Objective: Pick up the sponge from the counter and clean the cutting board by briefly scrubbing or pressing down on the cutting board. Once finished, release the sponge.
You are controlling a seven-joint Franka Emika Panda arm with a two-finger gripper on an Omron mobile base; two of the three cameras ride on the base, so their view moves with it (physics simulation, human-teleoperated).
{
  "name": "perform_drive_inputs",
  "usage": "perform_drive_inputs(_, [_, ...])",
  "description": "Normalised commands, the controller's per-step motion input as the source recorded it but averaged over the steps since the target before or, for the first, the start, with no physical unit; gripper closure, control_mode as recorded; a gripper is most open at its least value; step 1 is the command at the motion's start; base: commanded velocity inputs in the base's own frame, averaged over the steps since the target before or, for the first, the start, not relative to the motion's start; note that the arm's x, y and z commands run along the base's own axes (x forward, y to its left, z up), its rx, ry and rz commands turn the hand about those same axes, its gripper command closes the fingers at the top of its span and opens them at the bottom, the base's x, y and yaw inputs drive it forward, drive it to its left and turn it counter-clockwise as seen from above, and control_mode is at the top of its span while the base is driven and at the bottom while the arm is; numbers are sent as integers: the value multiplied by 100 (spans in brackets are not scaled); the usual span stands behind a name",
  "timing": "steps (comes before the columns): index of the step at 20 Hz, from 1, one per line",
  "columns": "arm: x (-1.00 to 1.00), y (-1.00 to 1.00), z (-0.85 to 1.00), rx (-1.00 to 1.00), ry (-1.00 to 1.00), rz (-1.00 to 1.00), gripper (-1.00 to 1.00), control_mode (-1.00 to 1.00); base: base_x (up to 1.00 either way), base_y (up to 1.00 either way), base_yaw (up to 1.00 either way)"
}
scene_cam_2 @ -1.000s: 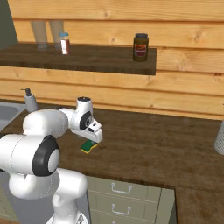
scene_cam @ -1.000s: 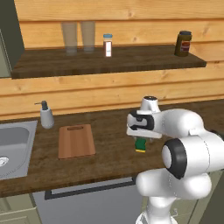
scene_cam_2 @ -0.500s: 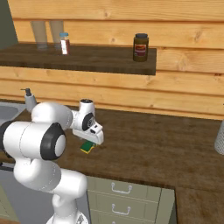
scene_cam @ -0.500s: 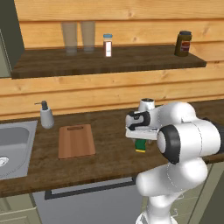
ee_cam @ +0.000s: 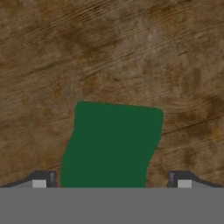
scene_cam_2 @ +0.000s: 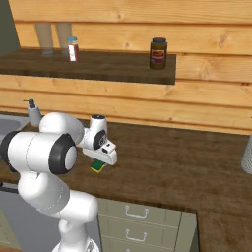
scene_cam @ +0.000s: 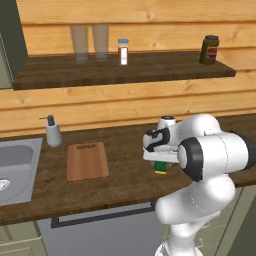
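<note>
The sponge [scene_cam: 160, 168] lies green side up on the dark counter [scene_cam: 125, 145], right of the cutting board [scene_cam: 87, 160]. It also shows under the hand as the sponge [scene_cam_2: 98, 166] and, close up, the sponge [ee_cam: 111, 146]. My gripper [ee_cam: 111, 181] hangs directly over it, open, one fingertip on each side and apart from it. From the base, the gripper [scene_cam: 159, 159] sits just above the sponge, a good way right of the board. The board is bare, its slot handle toward the wall.
A soap dispenser [scene_cam: 52, 132] stands by the steel sink [scene_cam: 15, 170] at the left. The shelf [scene_cam: 125, 67] above holds two glasses, a small bottle [scene_cam: 123, 51] and a dark jar [scene_cam: 209, 49]. A grey object [scene_cam_2: 247, 155] stands at the counter's far right.
The hand has sunk a little toward the sponge, and the arm's elbow has swung forward. The sponge and cutting board have not moved.
</note>
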Motion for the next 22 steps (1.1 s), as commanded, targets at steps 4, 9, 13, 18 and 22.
perform_drive_inputs(4, [0, 0, -15, 0, 0, 0, -100, -100, 0, 0, 0])
perform_drive_inputs(9, [0, 0, 0, 0, 0, 0, 100, -100, 0, 0, 0])
perform_drive_inputs(13, [0, 3, 0, 0, 0, 0, 100, -100, 0, 0, 0])
perform_drive_inputs(18, [0, 4, -4, 0, 0, 0, 100, -100, 0, 0, 0])
perform_drive_inputs(22, [-8, 15, 13, 0, 0, 0, 100, -100, 0, 0, 0])
